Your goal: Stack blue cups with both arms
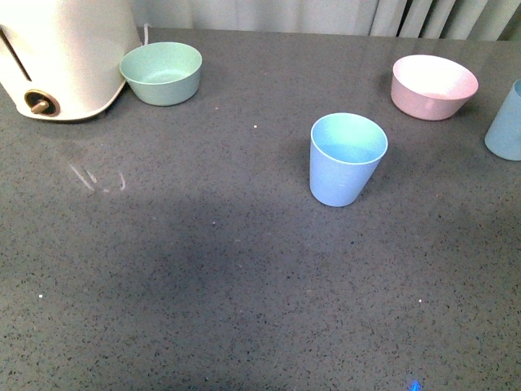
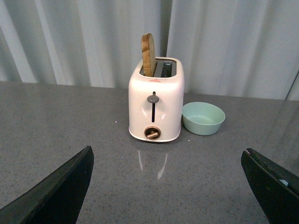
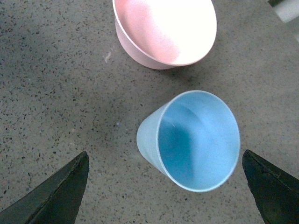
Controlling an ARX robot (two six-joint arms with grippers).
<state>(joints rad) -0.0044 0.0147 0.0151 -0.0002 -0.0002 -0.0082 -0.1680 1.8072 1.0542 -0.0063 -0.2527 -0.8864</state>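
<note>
One blue cup point(image 1: 346, 159) stands upright at the middle of the grey counter. A second blue cup point(image 1: 506, 122) shows at the right edge, partly cut off. Neither arm shows in the front view. In the right wrist view a blue cup point(image 3: 191, 140) stands mouth up beside the pink bowl, and I cannot tell which cup it is. My right gripper point(image 3: 164, 154) is open above it, with its fingers point(image 3: 56, 196) wide on either side and not touching. My left gripper point(image 2: 166, 150) is open and empty over bare counter, facing the toaster, with no cup in its view.
A white toaster point(image 1: 65, 53) with a bread slice point(image 2: 148, 55) in it stands at the back left. A mint green bowl point(image 1: 162, 72) sits next to it. A pink bowl point(image 1: 433, 85) sits at the back right, between the two cups. Curtains hang behind the counter.
</note>
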